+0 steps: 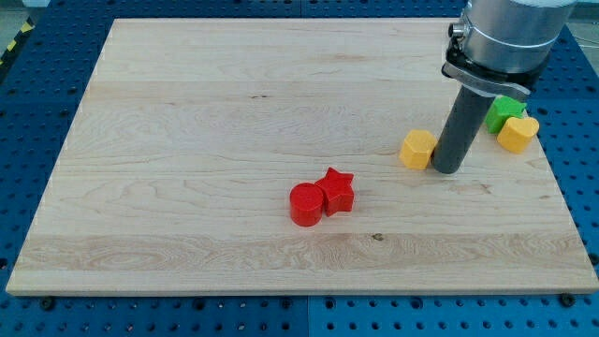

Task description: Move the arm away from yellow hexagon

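Red cylinder [304,205] lies nearest; yellow hexagon [417,149], no clear long axis, touches my tip [446,171]; no claw.

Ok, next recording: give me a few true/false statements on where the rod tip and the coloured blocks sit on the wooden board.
1. My tip sits just to the view's right of the yellow hexagon block. True.
2. The red cylinder block and the red star block lie far apart. False: they sit side by side, touching.
3. The green block is at the view's left edge of the wooden board. False: it is near the right edge, partly behind the arm.
4. A yellow heart-shaped block lies beside the green block. True.
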Robot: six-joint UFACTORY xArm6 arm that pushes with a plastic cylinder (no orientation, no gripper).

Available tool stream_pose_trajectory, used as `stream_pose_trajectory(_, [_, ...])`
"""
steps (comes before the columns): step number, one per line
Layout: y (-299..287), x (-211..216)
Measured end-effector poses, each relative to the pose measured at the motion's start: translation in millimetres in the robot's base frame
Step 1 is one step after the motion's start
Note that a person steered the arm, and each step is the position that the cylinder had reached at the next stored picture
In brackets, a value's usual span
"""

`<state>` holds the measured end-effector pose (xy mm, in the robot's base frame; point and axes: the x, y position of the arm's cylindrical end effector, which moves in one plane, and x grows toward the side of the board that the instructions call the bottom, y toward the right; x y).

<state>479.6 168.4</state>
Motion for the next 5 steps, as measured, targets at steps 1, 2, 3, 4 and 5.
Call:
stream_pose_trajectory(1, [12,5])
stream_pose_trajectory(2, [50,24])
stream_pose_trajectory(3, [98,29])
stream_pose_trajectory(4, [148,29])
stream_pose_trajectory(5, [177,28])
